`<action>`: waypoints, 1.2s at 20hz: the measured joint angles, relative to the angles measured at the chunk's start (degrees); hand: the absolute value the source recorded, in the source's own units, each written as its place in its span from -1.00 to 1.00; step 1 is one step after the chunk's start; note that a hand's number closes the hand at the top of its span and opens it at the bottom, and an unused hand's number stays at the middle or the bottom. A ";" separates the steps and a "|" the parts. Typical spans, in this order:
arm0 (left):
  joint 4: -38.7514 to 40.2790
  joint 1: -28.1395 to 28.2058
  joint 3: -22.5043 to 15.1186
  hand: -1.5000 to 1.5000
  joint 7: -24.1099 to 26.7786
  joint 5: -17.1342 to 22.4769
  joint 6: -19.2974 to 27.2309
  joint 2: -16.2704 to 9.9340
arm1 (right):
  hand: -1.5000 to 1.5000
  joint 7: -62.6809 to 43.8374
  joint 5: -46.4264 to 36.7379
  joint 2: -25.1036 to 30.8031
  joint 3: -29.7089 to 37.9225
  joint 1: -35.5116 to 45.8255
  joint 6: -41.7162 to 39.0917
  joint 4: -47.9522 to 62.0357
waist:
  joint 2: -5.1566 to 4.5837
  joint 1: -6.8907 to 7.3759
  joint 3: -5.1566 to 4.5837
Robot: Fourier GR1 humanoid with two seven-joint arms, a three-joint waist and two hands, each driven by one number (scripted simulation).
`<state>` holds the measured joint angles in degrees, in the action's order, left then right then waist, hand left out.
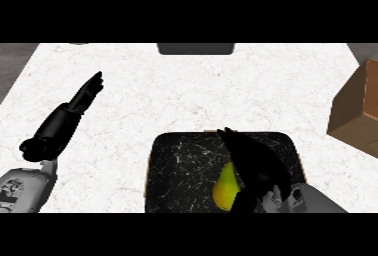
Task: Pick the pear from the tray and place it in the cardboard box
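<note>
The yellow pear (225, 186) lies on the dark tray (184, 170), with the right robot hand (251, 165) stretched over it, fingers straight, not yet curled round it. Closing off-centre could roll the fruit aside. The cardboard box (358, 107) sits well apart, at the worktop's (207, 90) right edge. The left robot hand (87, 92) rests open at left.

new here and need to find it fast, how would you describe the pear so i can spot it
Find the dark tray near the front edge of the white counter. The pear lies near the tray's middle, partly under the right hand. It is the only yellow-green thing in view.
</note>
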<state>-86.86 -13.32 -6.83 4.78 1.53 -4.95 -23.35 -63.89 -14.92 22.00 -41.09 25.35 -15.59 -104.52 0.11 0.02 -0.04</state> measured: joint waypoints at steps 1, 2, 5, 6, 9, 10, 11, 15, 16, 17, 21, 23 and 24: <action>0.13 -0.15 -0.08 0.00 -0.09 -0.07 -0.08 0.41 | -1.00 -0.03 -0.58 -0.36 -0.27 -0.35 0.04 0.29 | 0.00 -0.04 0.00; -0.05 -0.44 -0.14 0.00 -0.69 -0.32 0.02 0.74 | -1.00 0.27 -0.74 -0.93 0.01 -0.06 -0.16 1.32 | -0.02 0.00 0.01; 0.37 0.56 -0.35 0.00 0.51 -1.33 -0.01 1.75 | -1.00 1.09 -1.49 -2.45 0.69 -0.16 -0.61 3.29 | -0.05 0.05 0.01; 0.35 0.58 -0.52 0.00 0.39 -1.78 0.18 2.35 | -1.00 1.72 -1.81 -2.21 0.92 -0.96 -0.90 3.07 | -0.05 0.01 0.01; 0.24 0.75 -0.13 0.00 0.44 -2.59 0.03 2.96 | -1.00 2.04 -2.63 -3.71 1.21 -1.89 -1.49 3.23 | -0.05 -0.01 0.02; 0.50 0.73 0.18 0.00 0.77 -2.74 -0.17 3.08 | -1.00 2.77 -3.15 -3.78 1.55 -2.43 -1.71 3.84 | -0.05 0.00 0.02; 0.37 0.40 0.39 0.00 0.31 -2.95 -0.31 3.17 | -1.00 2.95 -4.01 -4.43 1.44 -2.86 -1.70 4.14 | -0.06 -0.01 0.02; -0.15 0.61 0.74 0.00 0.34 -3.69 -0.71 3.46 | -1.00 3.44 -6.20 -5.37 0.98 -4.32 -2.04 6.30 | -0.05 0.02 0.02; 0.43 0.44 0.94 0.00 0.70 -3.86 -0.86 3.58 | -1.00 3.84 -6.94 -5.43 1.02 -4.76 -2.09 7.08 | -0.07 -0.01 0.03; -0.28 0.57 1.15 0.00 -0.09 -3.70 -1.16 3.51 | -1.00 3.95 -7.48 -5.57 1.25 -5.02 -2.17 7.61 | -0.07 0.02 0.03; 0.75 -0.16 1.70 0.00 0.14 -4.50 -1.56 4.45 | -1.00 5.10 -10.04 -7.15 1.88 -5.90 -2.61 10.35 | -0.09 -0.01 0.04; 0.05 0.55 2.50 0.00 0.18 -4.31 -2.52 4.14 | -1.00 6.27 -10.85 -7.39 2.80 -6.91 -2.99 11.32 | -0.07 0.03 0.04; -0.77 0.88 2.70 0.00 -0.21 -4.52 -2.65 4.32 | -1.00 7.08 -11.27 -7.56 3.51 -7.37 -3.28 11.90 | -0.07 0.05 0.03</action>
<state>-87.63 -12.44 -4.13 4.56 -2.99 -7.60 -19.04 -56.80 -26.19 14.44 -37.58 17.98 -18.87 -92.62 0.04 0.06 -0.01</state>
